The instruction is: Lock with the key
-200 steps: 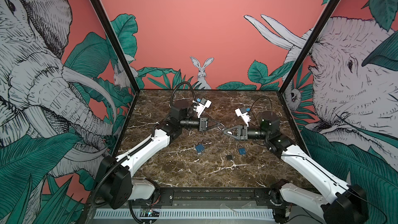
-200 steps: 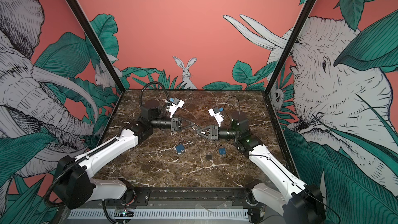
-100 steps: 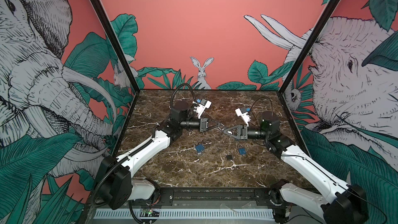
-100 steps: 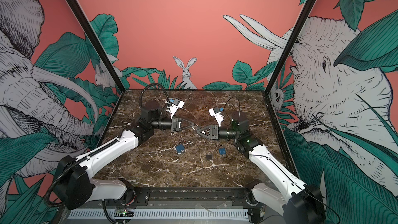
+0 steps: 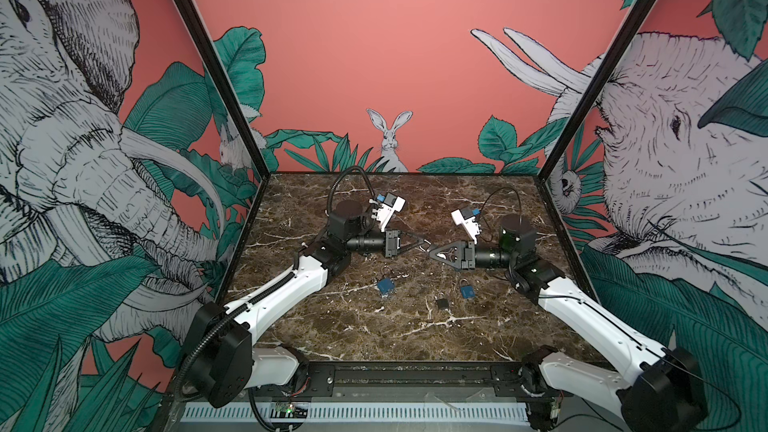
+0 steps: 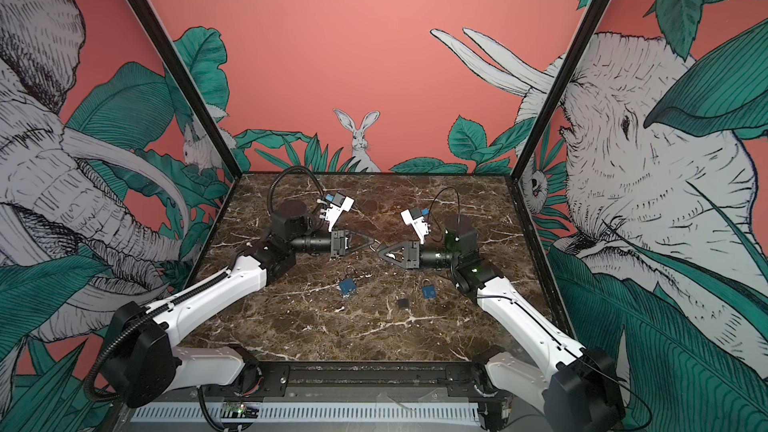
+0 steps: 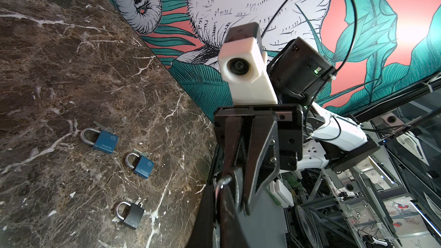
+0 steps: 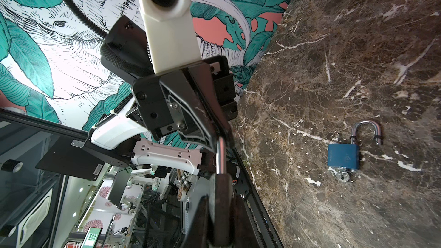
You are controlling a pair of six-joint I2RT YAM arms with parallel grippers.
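Both grippers meet in mid-air over the middle of the marble table (image 5: 374, 338). My right gripper (image 8: 222, 201) is shut on the dark body of a padlock (image 8: 223, 196), which stands edge-on between its fingers. The padlock's silver shackle (image 8: 220, 156) runs from the body to my left gripper (image 8: 220, 137), which is shut on its far end. The shackle's bend (image 7: 225, 179) shows at my left gripper (image 7: 224, 187). In both top views the two grippers (image 5: 424, 243) (image 6: 380, 252) touch tip to tip. The key of the held padlock is hidden.
Three more padlocks lie below the grippers: a blue one (image 5: 386, 285) with its shackle open and a key (image 8: 343, 177) in it, a dark one (image 5: 442, 303) and a second blue one (image 5: 467, 292). Keys lie beside the padlocks (image 7: 105, 140) (image 7: 142, 167) (image 7: 132, 214).
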